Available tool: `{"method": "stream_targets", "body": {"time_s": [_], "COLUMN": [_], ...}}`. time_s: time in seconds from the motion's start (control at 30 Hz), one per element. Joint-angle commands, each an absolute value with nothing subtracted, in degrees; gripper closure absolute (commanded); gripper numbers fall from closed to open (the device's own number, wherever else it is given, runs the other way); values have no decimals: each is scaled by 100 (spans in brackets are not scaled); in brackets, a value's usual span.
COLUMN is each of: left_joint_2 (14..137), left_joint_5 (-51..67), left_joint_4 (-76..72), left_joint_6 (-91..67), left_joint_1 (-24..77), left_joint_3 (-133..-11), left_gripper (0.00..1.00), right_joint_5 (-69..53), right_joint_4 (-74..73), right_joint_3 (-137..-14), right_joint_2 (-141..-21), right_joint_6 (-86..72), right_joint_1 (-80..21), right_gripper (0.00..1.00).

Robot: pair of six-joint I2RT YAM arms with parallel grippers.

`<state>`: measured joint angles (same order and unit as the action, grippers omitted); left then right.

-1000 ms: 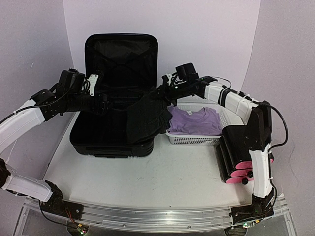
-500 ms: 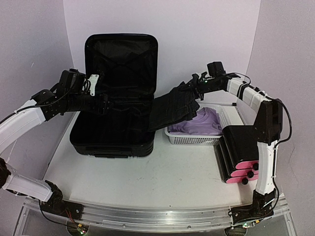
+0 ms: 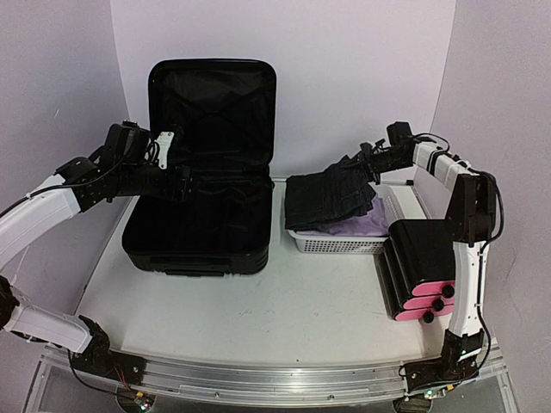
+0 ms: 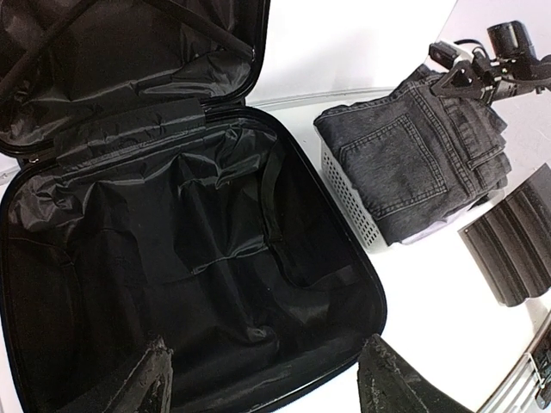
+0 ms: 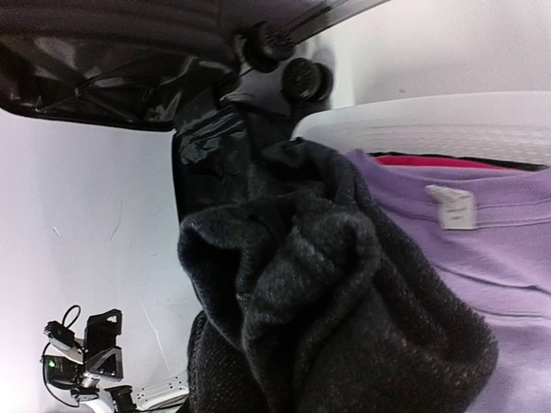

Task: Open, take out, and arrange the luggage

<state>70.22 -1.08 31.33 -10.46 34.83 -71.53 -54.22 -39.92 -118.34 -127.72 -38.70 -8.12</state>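
Hovering with jaws apart and empty, our left gripper [image 3: 178,183] hung over the luggage [image 3: 207,219], which lay open right beneath it, lid upright. Farther right, our right gripper [image 3: 370,163] clamped dark jeans [image 3: 327,198], draped below it over a white basket [image 3: 340,245] holding a purple shirt [image 3: 372,225].

The big black hard-shell suitcase [image 3: 194,258] looks like hard, smooth plastic. Its thin black cloth lining [image 4: 198,258] is crinkly and a little shiny. The dark grey denim jeans [image 4: 405,163] are rough, matt cloth with stitched seams. The purple cloth shirt [image 5: 499,258] looks soft and smooth. The white plastic basket [image 3: 336,243] has walls full of little holes.
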Motion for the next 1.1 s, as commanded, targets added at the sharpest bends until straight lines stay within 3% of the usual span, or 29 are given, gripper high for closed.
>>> {"method": "stream_targets", "body": {"time_s": [0.0,0.47,0.67,0.77,0.97,1.07], "left_joint_2": [7049,7264,7299,7290,7320,7368], "left_joint_5": [-23,246,254,284,321,344], "left_joint_4": [2836,2829,2830,2822,2821,2822], "left_joint_6": [-1041,-1054,-1049,-1073,-1114,-1084], "left_joint_1": [3490,3489,3489,3489,3488,3490], "left_joint_3": [-7272,-7352,-7356,-7341,-7359,-7407], "left_gripper": [26,26,26,26,26,26], "right_joint_5": [-5704,-6067,-5295,-4482,-2858,-1960], "right_joint_4": [-3966,-4607,-5720,-6661,-7323,-7513], "right_joint_3": [-11849,-11776,-12443,-13044,-13581,-13675], "right_joint_2": [-12750,-13192,-13461,-13681,-13572,-13302], "right_joint_6": [-3322,-2647,-1781,-1250,-697,-544], "right_joint_1": [-562,-225,-193,-193,-202,-219], "right_gripper": [100,100,92,82,41,30]}}
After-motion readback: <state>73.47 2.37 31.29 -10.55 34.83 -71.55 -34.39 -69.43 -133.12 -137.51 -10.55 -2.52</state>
